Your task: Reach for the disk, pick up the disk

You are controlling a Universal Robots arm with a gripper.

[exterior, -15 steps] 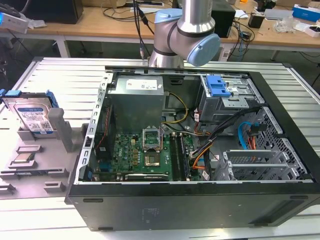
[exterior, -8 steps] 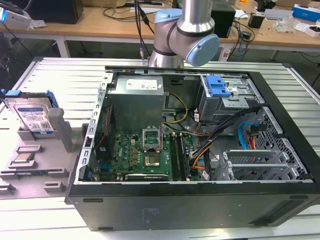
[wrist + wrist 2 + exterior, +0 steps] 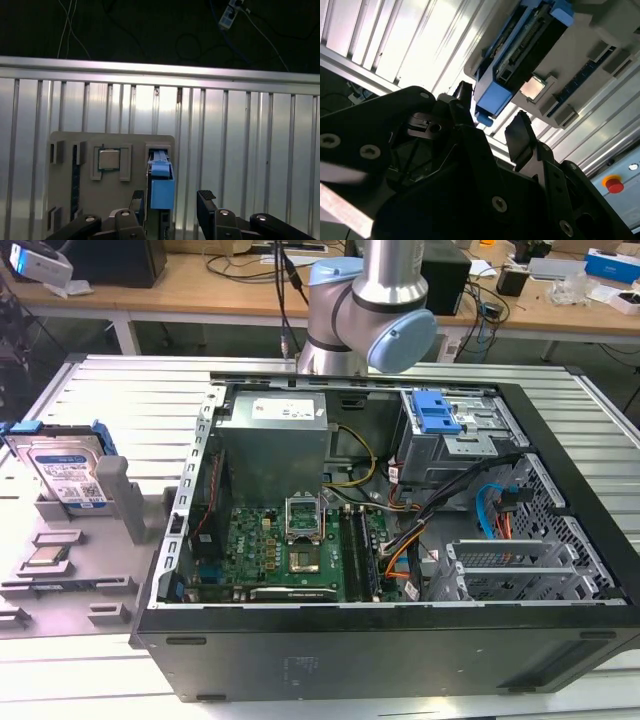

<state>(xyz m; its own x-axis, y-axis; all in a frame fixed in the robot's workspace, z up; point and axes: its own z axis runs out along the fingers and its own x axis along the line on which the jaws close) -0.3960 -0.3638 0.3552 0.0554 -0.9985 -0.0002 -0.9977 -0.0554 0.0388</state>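
Grey plastic holder (image 3: 110,570) is the reference here. The disk (image 3: 65,475) stands on edge in a slot of the holder, label side showing in the exterior view and blue rails along its edges. A chip (image 3: 109,160) lies flat in a pocket of the holder, right beside the disk.

The gripper (image 3: 171,196) hangs over the holder pointing down at it. It's spread wide with nothing in it, one finger (image 3: 206,199) on each side of the disk's blue end. There's a clear gap between that finger and the disk. The other finger sits really close, and I can't tell if it's touching.

In the exterior view the arm's (image 3: 370,310) silver and pale blue joint is well away from the holder, behind the opened PC case (image 3: 400,650) that sits just beside the holder.
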